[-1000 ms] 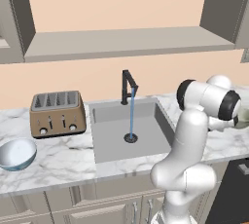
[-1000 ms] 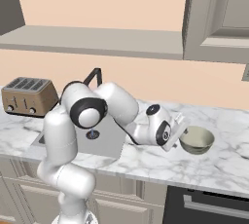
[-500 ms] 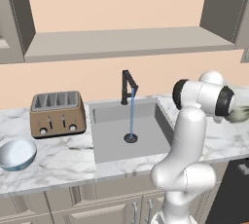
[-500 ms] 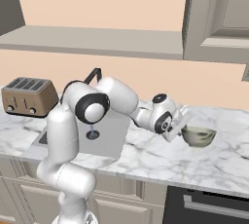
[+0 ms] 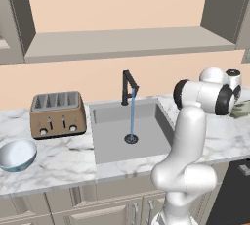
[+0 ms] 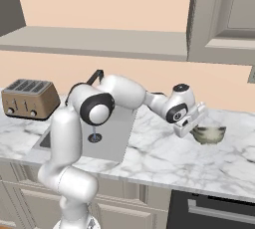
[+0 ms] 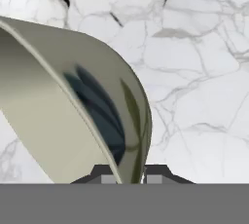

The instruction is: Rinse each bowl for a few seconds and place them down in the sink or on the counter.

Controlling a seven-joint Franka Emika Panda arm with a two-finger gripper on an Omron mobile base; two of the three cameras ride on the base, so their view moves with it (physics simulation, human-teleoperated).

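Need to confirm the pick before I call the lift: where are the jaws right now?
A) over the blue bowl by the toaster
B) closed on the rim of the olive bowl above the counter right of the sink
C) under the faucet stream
B: in the hand view the jaws pinch the rim of the olive bowl, which is lifted off the marble counter right of the sink.

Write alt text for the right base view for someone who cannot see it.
The white arm reaches right across the marble counter, its pincer closed on the near rim of the olive-beige bowl. Behind the arm, the sink is set into the counter, and a toaster stands at the far left.
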